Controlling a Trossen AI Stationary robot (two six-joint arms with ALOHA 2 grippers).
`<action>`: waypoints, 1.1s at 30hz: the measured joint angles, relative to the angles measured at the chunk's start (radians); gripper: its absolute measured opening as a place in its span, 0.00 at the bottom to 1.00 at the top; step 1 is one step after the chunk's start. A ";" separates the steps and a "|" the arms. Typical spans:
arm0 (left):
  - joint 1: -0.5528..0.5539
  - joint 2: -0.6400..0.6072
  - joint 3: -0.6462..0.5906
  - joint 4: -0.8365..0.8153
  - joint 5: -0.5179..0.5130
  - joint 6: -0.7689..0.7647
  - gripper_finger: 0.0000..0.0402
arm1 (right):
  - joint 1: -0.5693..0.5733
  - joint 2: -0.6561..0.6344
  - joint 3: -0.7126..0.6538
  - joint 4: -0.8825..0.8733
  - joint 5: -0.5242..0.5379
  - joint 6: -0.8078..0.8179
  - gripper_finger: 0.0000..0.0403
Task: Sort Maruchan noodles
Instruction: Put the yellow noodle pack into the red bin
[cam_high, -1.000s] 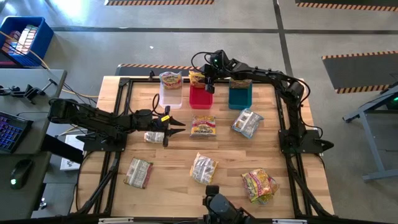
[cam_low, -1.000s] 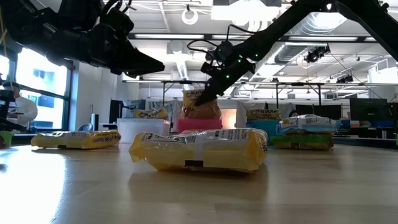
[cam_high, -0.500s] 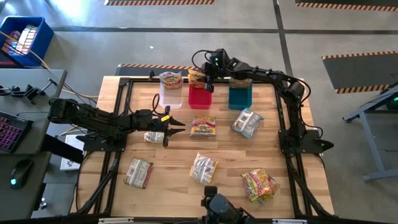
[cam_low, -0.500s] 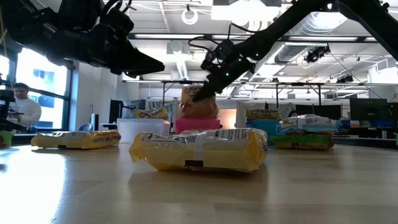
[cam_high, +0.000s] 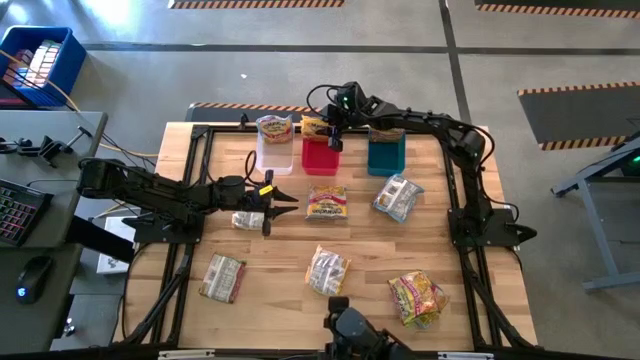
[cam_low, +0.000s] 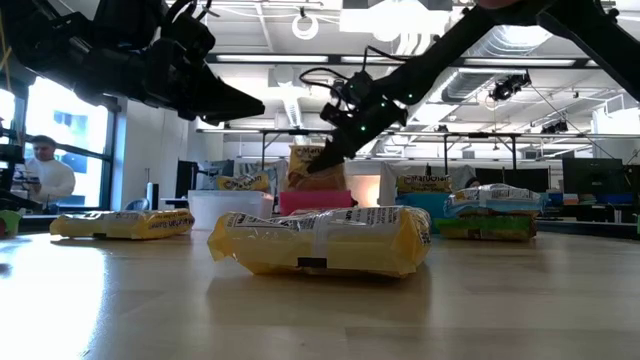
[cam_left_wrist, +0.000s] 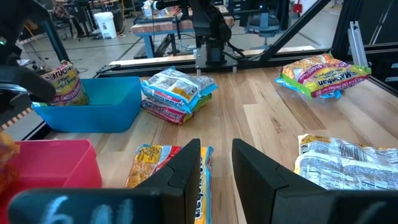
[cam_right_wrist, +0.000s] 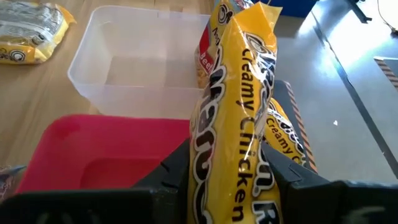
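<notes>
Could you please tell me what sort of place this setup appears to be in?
Most likely a robotics lab or workshop hall: exposed ceiling ducts, more workbenches beyond the wooden table, hazard-striped floor tape, and a desk with a keyboard alongside.

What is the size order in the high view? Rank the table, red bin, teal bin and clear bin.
1. table
2. red bin, teal bin and clear bin: these look alike, so no ranking between them.
</notes>
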 joint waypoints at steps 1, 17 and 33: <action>0.000 0.000 0.000 0.000 0.000 0.000 0.20 | -0.002 0.001 0.000 0.000 -0.001 -0.002 0.25; 0.000 0.000 0.000 0.000 0.000 0.006 0.20 | -0.002 -0.028 0.000 -0.023 0.019 -0.007 0.25; 0.000 0.000 0.000 0.001 0.000 0.006 0.20 | -0.003 -0.043 -0.001 -0.066 0.025 -0.029 0.25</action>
